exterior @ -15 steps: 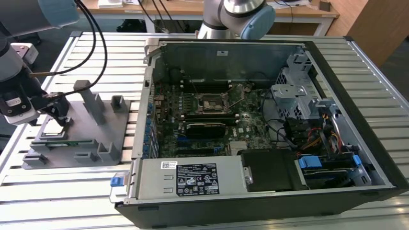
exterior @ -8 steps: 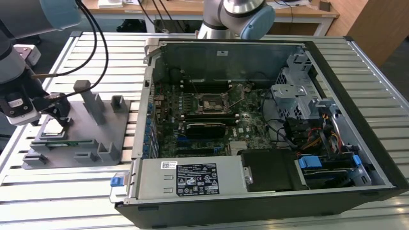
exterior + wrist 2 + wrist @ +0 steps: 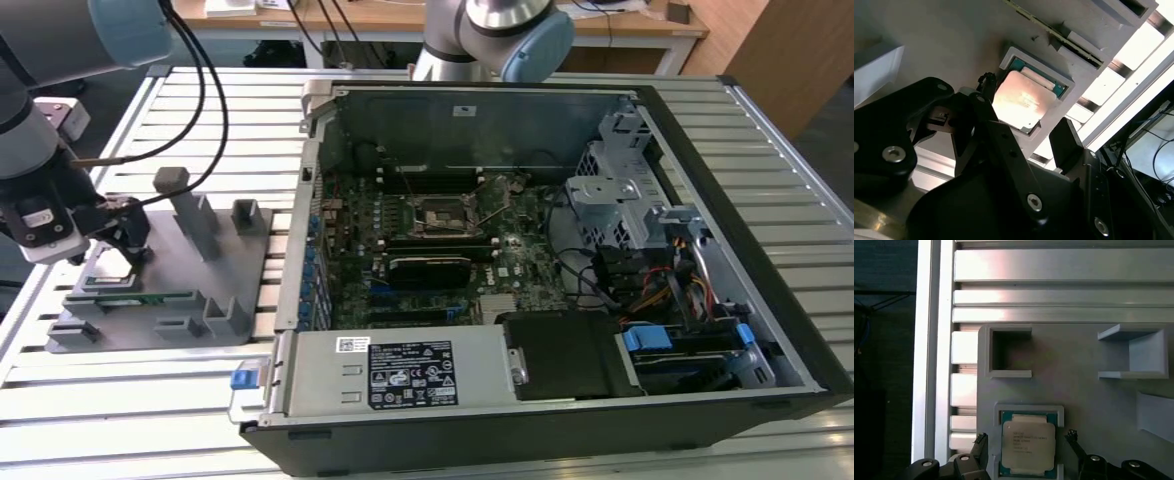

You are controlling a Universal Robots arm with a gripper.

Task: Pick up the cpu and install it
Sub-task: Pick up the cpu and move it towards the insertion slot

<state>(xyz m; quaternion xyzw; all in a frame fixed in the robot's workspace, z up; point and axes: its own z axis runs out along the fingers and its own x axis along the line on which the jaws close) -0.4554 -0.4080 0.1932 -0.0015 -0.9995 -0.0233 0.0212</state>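
The cpu (image 3: 1029,445) is a flat square chip with a silvery top and a green rim. It lies in a raised grey pocket of the grey fixture plate (image 3: 174,320) on the exterior view's left, and it also shows in the second wrist view as the cpu (image 3: 1021,102). My gripper (image 3: 1025,437) hangs just above it, open, with one black fingertip (image 3: 980,441) on each side of the chip and small gaps between. In the exterior view the gripper (image 3: 123,240) sits low over the cpu (image 3: 114,264). The motherboard's black socket frame (image 3: 441,215) stands well off to the exterior view's right.
An open computer case (image 3: 747,130) lies on the slatted metal table (image 3: 200,110), with motherboard, drive cages and power supply (image 3: 400,370) inside. The fixture carries upright grey blocks (image 3: 187,210) and a green memory stick (image 3: 140,297). Another arm's base (image 3: 494,35) stands behind the case.
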